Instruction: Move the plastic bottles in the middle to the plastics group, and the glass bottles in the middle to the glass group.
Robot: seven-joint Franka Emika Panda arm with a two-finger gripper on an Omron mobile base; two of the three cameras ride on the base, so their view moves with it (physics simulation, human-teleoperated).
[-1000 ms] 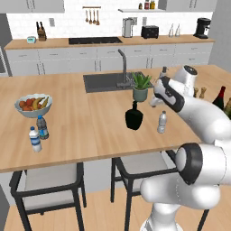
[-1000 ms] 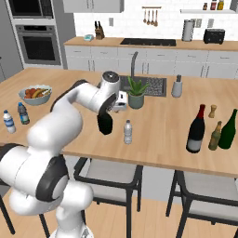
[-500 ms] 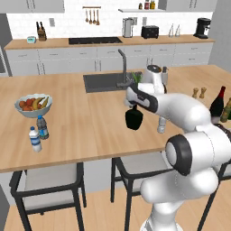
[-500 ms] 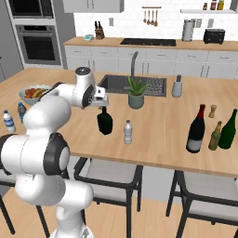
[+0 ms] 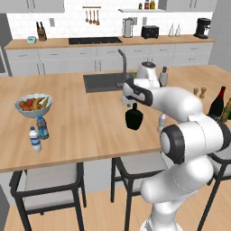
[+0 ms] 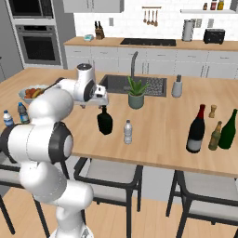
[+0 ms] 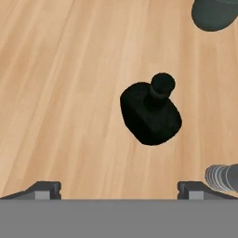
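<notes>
Hovering above the squat black bottle [image 7: 151, 114], the gripper [image 7: 119, 188] looks straight down on it with its two finger tips spread wide and nothing between them. That bottle stands upright on the wooden table [image 5: 81, 126] near the front edge, just ahead of the sink, with the small clear water bottle [image 6: 128, 132] standing just beside it; in the hand view that water bottle's base end pokes in by one finger tip. The wine bottle [image 6: 195, 130] with its red foil top is well apart at the far end, next to the olive-green bottle [image 6: 229, 130] that marks the glass group, while the two labelled water bottles [image 5: 38, 134] stand at the other end near the fruit bowl [image 5: 33, 105]. The step in hand appears to be the reach for the black bottle. In the hand view its neck sits above and a little to one side of the midpoint between the tips, so the hand should shift until the neck is centred before it descends. The thin neck is the sensible place to close, low enough to be under the stopper's bulge. The descent should stay vertical and keep away from the water bottle, which a finger could easily tip.
</notes>
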